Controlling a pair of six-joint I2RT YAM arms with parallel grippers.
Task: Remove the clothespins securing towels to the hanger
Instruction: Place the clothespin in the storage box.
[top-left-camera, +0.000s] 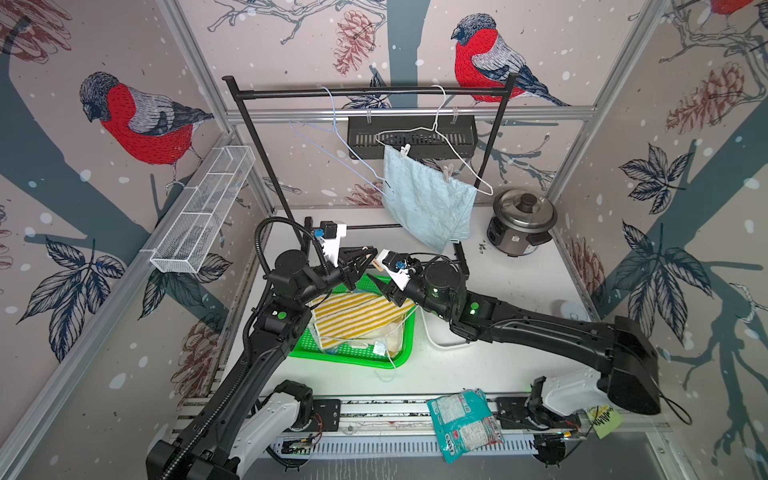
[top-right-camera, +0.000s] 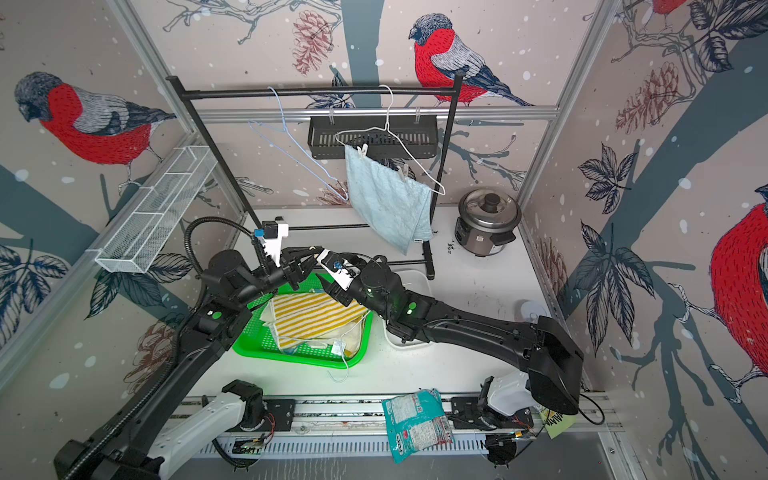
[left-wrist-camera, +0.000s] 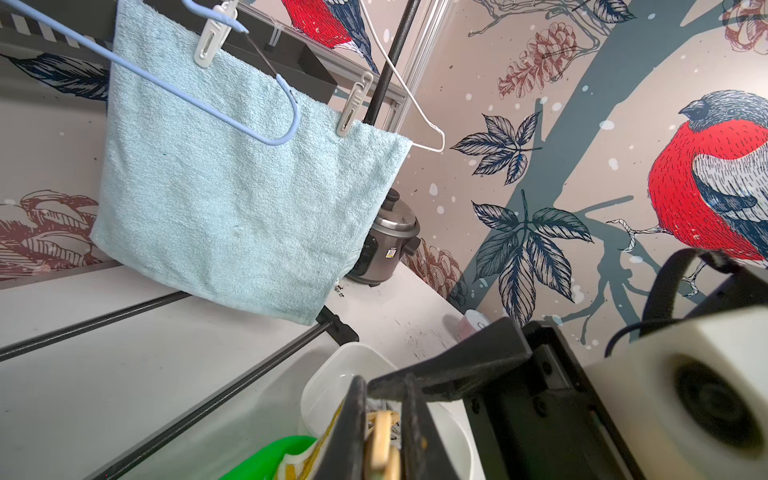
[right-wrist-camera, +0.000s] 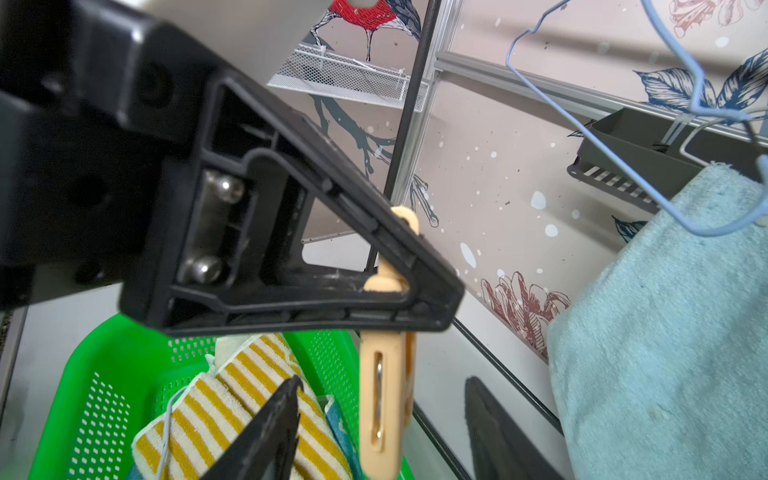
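**Current state.** The left gripper (left-wrist-camera: 383, 415) is clamped on a tan clothespin (right-wrist-camera: 390, 415) and holds it by its upper end. The pin hangs free just below centre in the right wrist view, above the green basket (top-left-camera: 399, 353). The right gripper (right-wrist-camera: 384, 386) stands partly open. Its two fingers flank the lower end of the pin and neither appears to touch it.

**Location of remaining work.** Two pale clothespins (top-left-camera: 404, 151) (top-left-camera: 448, 172) fasten the light-blue towel (top-left-camera: 428, 203) to the white hanger (top-left-camera: 432, 133), upper centre in both top views. The blue hanger (top-left-camera: 332, 141) to its left is bare. The striped towel (top-left-camera: 357, 311) lies in the basket at lower centre.

**Handling notes.**
- Clothespin: judged light, rigid and smooth-sided, so it could pivot or slip in a narrow pinch.
- Take it across the flat faces of both legs, near the spring.
- Pressure on the tail end opens its jaws. This suits removal from the hanger, but not carrying.
- Towel: soft and limp, offering no resistance. With one pin removed it will likely swing from the other.
- Approach each hung pin from its free tail, clear of the hanger wire.
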